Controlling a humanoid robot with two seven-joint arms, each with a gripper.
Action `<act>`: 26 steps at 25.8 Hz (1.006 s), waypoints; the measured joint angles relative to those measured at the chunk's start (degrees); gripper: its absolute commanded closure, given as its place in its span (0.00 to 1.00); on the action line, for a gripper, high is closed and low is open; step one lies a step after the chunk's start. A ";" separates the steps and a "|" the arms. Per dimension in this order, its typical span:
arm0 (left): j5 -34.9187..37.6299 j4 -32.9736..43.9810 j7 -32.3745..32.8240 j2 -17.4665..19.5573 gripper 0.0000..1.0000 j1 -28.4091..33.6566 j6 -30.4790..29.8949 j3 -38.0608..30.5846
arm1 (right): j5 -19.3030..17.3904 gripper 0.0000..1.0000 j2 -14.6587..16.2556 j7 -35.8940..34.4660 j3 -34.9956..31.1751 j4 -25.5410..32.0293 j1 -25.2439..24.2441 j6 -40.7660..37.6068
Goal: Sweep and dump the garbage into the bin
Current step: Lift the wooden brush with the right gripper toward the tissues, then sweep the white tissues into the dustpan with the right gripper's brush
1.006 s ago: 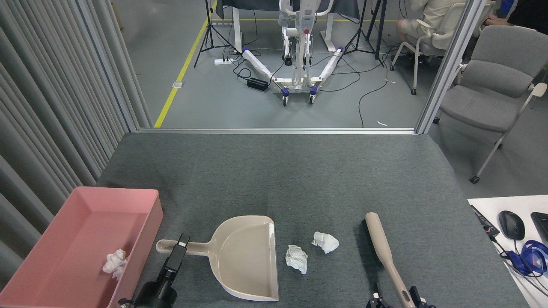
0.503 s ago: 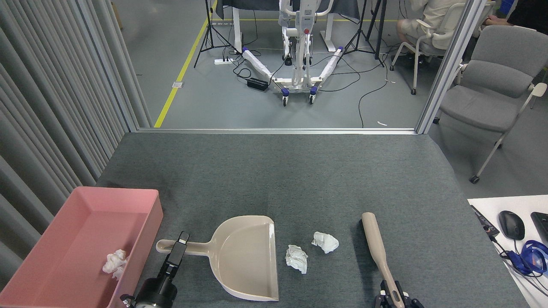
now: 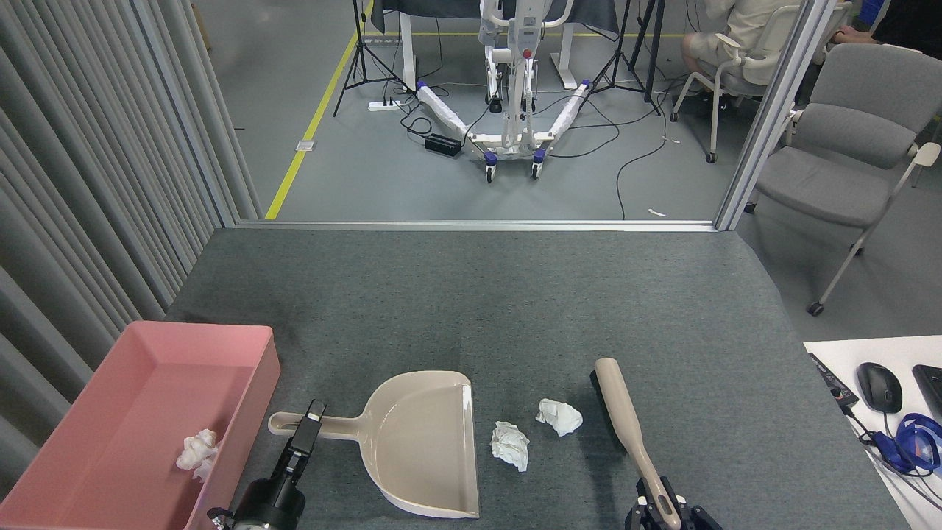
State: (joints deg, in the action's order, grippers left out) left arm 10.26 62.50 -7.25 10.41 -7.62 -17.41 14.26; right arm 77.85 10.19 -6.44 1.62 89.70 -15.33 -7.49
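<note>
Two white tissue wads of garbage (image 3: 510, 444) (image 3: 559, 416) lie on the grey mat between the beige dustpan (image 3: 427, 442) and the brush (image 3: 620, 412). A third wad (image 3: 197, 450) rests inside the pink bin (image 3: 132, 397) at the lower left. My left gripper (image 3: 307, 428) sits shut on the dustpan's handle, with the pan's open mouth facing right toward the wads. At the bottom edge my right gripper (image 3: 662, 509) is shut on the brush handle. The brush head stands just right of the nearer-right wad, not touching it.
A grey curtain (image 3: 88, 184) runs along the left beside the bin. A white desk (image 3: 883, 412) with a mouse and a coiled blue cable sits at the lower right. A grey chair (image 3: 846, 147) stands beyond the mat's right edge.
The right gripper has swung the brush leftward, bringing its head closer to the two wads. The dustpan, left gripper and wads have stayed put.
</note>
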 measured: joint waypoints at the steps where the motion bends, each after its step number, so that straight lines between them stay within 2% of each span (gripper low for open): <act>1: 0.01 0.00 0.00 0.01 0.39 0.00 0.00 0.02 | 0.03 1.00 0.08 1.16 0.41 0.52 -0.08 -0.54; 8: 0.09 -0.01 -0.01 0.06 0.49 -0.02 -0.50 0.07 | 0.16 1.00 0.35 4.37 1.55 1.68 -1.59 -2.99; 14: 0.06 -0.01 0.28 0.14 0.49 -0.01 -1.13 0.07 | 0.15 1.00 0.26 4.41 4.22 1.09 -1.81 -3.12; 16: 0.05 -0.01 0.34 0.17 0.56 0.03 -1.25 0.06 | 0.23 1.00 0.00 5.02 5.89 1.02 -1.74 -2.78; 20: 0.09 -0.11 0.35 0.21 0.76 0.10 -2.81 0.06 | 0.79 1.00 -0.88 5.24 10.40 0.95 -1.03 -0.46; 26: 0.19 -1.57 0.12 0.15 0.79 0.15 -6.61 0.06 | 1.01 1.00 -4.41 6.05 20.35 0.95 1.65 5.08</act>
State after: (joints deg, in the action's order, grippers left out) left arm 10.45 60.93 -7.13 10.56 -7.48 -24.02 14.32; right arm 78.86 5.78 -0.39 21.97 90.65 -13.68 -2.42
